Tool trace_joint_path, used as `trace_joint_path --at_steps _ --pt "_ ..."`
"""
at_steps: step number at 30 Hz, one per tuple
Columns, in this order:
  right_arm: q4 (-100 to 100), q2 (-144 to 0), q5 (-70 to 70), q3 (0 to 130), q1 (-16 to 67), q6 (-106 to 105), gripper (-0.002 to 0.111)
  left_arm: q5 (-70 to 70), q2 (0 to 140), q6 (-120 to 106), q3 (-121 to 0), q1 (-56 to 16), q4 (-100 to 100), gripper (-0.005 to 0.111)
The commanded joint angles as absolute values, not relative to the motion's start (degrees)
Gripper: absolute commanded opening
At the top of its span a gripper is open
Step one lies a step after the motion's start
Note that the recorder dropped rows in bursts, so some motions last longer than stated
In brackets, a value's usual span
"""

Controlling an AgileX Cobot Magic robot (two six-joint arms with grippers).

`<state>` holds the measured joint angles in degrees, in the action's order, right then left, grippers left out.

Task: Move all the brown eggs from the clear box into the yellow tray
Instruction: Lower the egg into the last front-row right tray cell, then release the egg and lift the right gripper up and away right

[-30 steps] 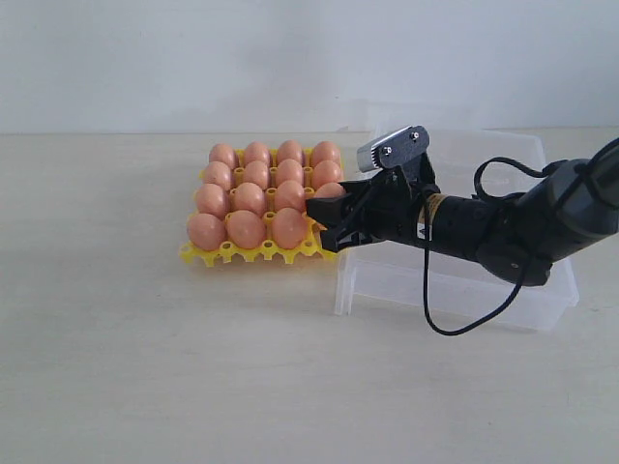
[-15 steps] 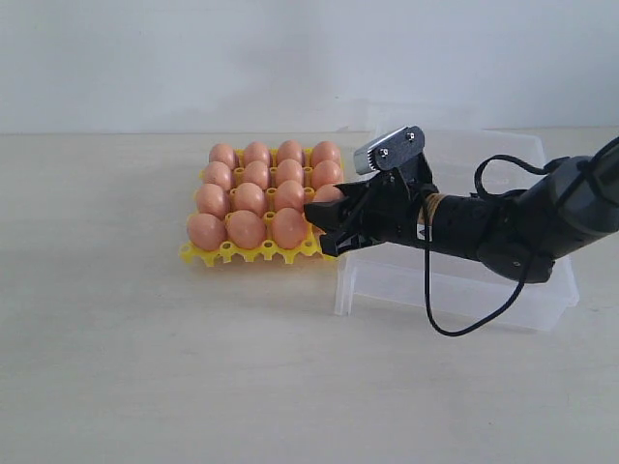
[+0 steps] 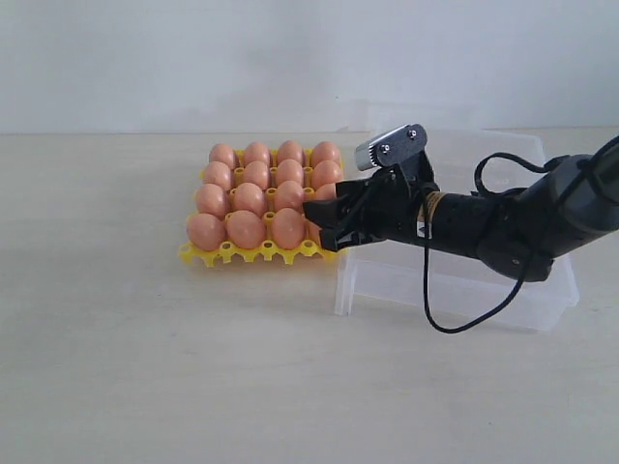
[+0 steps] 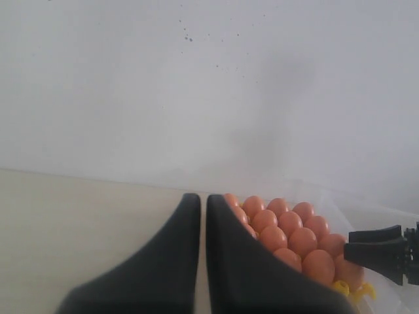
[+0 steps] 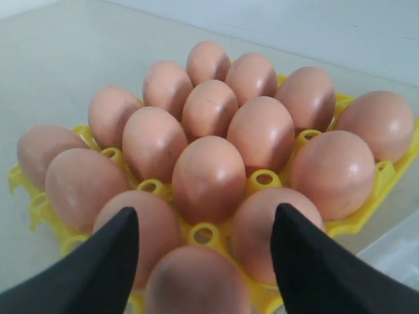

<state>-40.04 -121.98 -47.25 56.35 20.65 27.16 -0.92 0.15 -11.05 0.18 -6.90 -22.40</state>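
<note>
On the yellow tray [image 3: 253, 253], brown eggs [image 3: 249, 196], long axes upright, right gripper [image 5: 204, 212] spread astride one, left gripper [image 4: 203, 200] pressed together.

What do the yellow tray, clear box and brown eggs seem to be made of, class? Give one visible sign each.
Yellow tray: probably moulded plastic, slightly glossy; uniform bright colour, round holes between cups.
Clear box: probably thin transparent plastic; the table shows through its walls.
Brown eggs: matte, faintly speckled shell; real or imitation, cannot tell.
</note>
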Motion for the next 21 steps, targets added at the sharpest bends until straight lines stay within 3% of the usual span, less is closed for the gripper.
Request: trace_joint_path --at_steps 1,9,11,14,21 --pt "-36.36 -118.93 -42.12 55.59 20.53 26.08 0.056 0.0 0.0 -10.62 0.0 -7.23 -22.92 0.004" --pt "-35.03 -108.32 -33.04 55.59 20.53 26.68 0.052 0.0 0.0 -10.62 0.0 -7.23 -22.92 0.004" --pt "-35.03 -105.97 -26.98 55.59 20.53 25.81 0.039 0.0 0.0 -10.62 0.0 -7.23 -22.92 0.004" --pt "-35.03 -102.68 -15.76 55.59 20.53 22.31 0.0 0.0 0.0 -10.62 0.0 -7.23 -22.92 0.004" --pt "-34.91 -97.67 9.01 55.59 20.53 19.67 0.001 0.0 0.0 -10.62 0.0 -7.23 -22.92 0.004"
